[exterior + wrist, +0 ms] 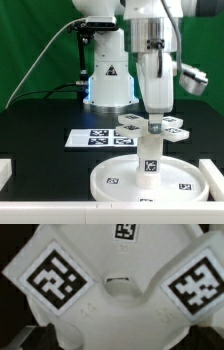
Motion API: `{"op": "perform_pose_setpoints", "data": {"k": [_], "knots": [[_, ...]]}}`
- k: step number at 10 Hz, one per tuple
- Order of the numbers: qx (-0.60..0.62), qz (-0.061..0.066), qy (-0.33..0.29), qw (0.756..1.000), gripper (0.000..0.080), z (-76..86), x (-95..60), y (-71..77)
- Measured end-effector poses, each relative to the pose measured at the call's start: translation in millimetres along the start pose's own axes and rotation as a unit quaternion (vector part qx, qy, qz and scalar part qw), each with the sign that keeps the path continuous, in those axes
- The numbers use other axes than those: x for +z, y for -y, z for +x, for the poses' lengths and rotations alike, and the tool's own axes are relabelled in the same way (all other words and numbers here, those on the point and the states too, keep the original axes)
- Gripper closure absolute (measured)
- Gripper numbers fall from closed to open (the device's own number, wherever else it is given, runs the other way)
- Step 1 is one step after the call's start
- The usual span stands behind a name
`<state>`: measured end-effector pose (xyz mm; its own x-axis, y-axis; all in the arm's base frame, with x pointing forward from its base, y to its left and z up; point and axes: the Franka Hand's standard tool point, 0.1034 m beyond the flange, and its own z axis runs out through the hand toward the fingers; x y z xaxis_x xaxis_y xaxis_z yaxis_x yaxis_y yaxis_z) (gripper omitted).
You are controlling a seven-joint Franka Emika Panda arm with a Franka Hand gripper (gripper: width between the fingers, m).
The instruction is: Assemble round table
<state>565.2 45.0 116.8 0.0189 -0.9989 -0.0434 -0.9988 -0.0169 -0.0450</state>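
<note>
We see our two-finger gripper (154, 124) closed on the small lobed white plastic foot (150, 125), atop the short cylindrical leg (148, 156) upright on the rimmed round white disc (115, 177).

Read only a little: a black warning triangle sign on the white robot base (108, 78), and black-and-white square tags (patterns, not letters) on the flat white marker board (100, 139), on the wide white rimmed plastic disc (185, 183), on the short thick white cylindrical leg (149, 160) and on the small white lobed plastic foot (115, 291). Found faint embossed marks there too, one reading 30.
</note>
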Motion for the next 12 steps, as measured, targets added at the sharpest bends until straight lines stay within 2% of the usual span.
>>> {"op": "perform_pose_setpoints", "data": {"k": [2,3,7,8,10,11,12], "knots": [[-0.118,0.012,0.006,0.993,0.0151,-1.4,-15.2,5.0],[-0.211,0.015,0.005,0.977,0.0151,-0.3,-18.1,6.3],[-0.344,0.015,0.002,0.939,0.0151,-0.2,-17.3,6.2],[-0.421,0.011,-0.002,0.907,0.0151,2.1,-17.3,5.6],[-0.58,-0.016,-0.01,0.815,0.0151,3.2,-18.2,6.1],[-0.635,-0.021,-0.014,0.772,0.0151,-0.7,-16.1,8.4],[-0.651,-0.017,-0.017,0.759,0.0151,-2.0,-13.3,7.2]]}}
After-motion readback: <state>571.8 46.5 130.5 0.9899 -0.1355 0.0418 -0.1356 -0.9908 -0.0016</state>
